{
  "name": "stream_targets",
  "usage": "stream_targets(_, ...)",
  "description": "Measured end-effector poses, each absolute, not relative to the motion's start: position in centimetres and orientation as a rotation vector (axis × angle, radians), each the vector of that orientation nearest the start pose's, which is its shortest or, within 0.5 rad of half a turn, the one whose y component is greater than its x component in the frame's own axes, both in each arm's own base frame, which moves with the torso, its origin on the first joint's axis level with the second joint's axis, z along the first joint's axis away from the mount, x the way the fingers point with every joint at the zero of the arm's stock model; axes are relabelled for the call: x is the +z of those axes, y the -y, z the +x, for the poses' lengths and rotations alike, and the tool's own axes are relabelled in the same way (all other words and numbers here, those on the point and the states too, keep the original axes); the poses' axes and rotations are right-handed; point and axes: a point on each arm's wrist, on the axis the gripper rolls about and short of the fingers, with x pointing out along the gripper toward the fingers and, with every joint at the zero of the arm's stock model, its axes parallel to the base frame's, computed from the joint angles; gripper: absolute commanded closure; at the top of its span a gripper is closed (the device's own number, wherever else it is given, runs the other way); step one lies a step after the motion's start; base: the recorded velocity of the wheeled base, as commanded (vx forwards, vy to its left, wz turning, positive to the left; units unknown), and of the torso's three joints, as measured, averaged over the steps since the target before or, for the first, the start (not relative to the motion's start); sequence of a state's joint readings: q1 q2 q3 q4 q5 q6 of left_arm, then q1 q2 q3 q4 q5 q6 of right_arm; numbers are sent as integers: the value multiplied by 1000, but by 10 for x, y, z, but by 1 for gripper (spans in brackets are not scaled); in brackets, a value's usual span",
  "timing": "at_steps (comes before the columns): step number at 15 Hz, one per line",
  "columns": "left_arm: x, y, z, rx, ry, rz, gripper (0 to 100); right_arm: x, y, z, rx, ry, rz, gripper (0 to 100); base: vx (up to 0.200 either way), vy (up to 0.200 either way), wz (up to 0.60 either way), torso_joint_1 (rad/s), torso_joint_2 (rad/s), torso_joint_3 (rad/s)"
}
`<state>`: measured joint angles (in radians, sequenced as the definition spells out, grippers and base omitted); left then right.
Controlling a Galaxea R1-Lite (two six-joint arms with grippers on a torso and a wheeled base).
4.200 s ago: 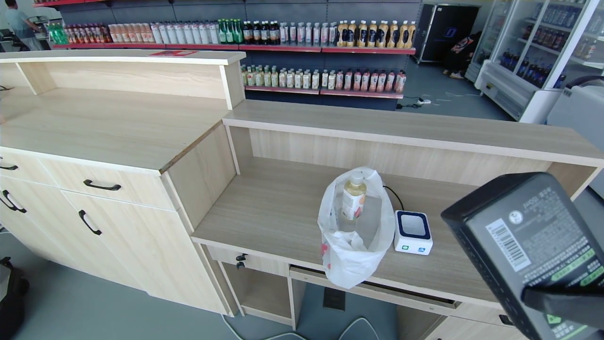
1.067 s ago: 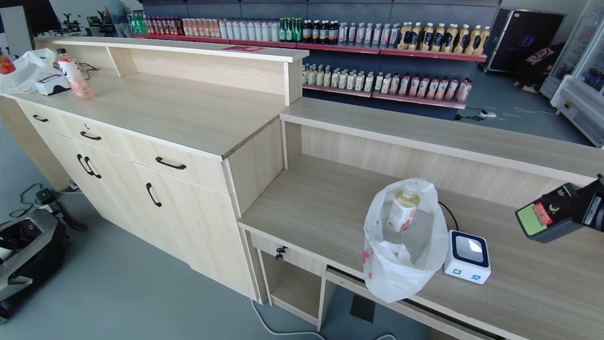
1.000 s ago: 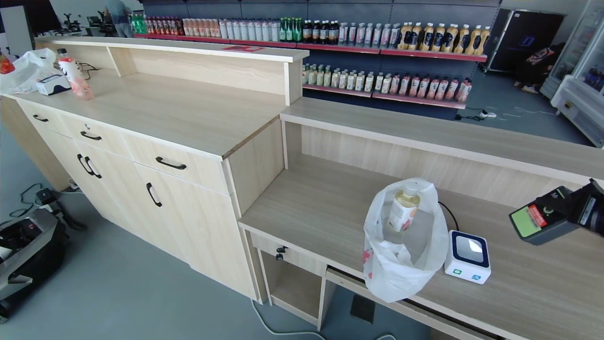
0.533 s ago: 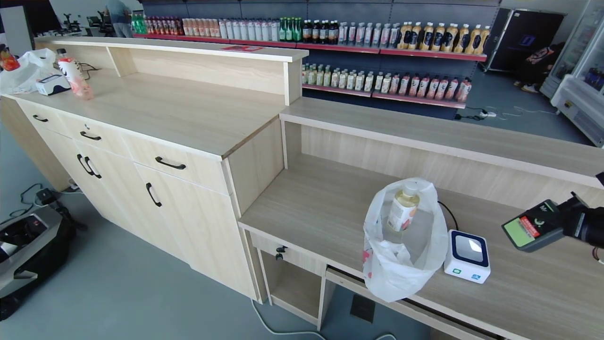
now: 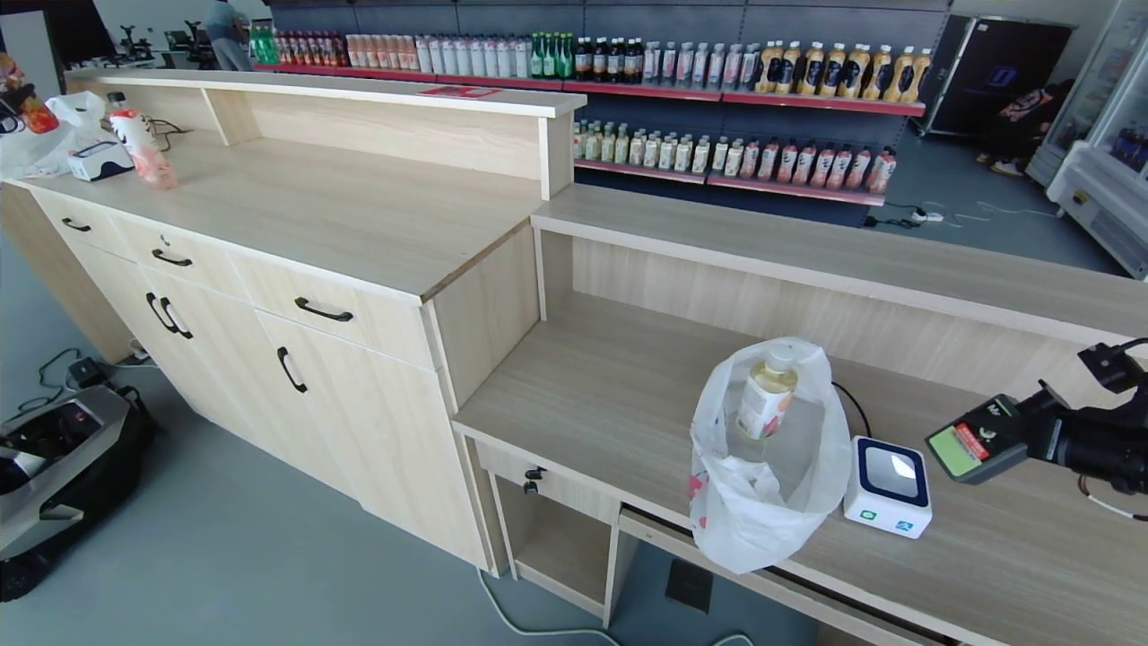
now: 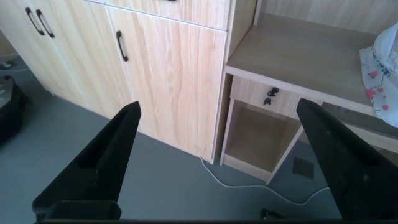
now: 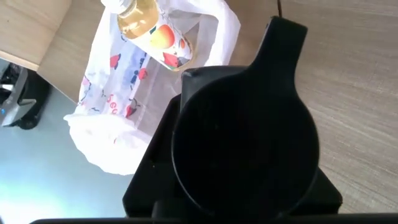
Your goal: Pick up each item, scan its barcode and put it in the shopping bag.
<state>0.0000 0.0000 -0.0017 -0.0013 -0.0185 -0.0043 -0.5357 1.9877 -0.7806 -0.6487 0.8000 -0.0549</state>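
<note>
Leftmost, the left gripper point(image 6: 219, 106) hung empty, fingers wide apart. On the bench point(image 5: 610, 395), the shopping bag point(image 5: 762, 502) held a bottle point(image 5: 765, 399), with the scanner point(image 5: 888, 484) just beside it. The right gripper point(image 5: 1045, 431) clamped a dark box point(image 5: 973, 441), probably pre-scan; next, its barcode must face the scanner.

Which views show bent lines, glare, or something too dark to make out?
Head view: the counter edges curve slightly, as through a wide lens; the scanner window carries a pale reflection. Right wrist view: the black box is a dark shape without detail, hiding part of the shopping bag. Left wrist view: the left gripper is dark against the floor.
</note>
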Motion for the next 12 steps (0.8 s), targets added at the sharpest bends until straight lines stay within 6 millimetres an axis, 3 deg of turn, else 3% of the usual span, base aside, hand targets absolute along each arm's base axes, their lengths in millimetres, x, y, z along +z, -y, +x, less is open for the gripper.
stream_targets(12,76,0,-23,-19,3,-4,0,55,152,336,332,-475,303,100,0,0,0,0,0,0)
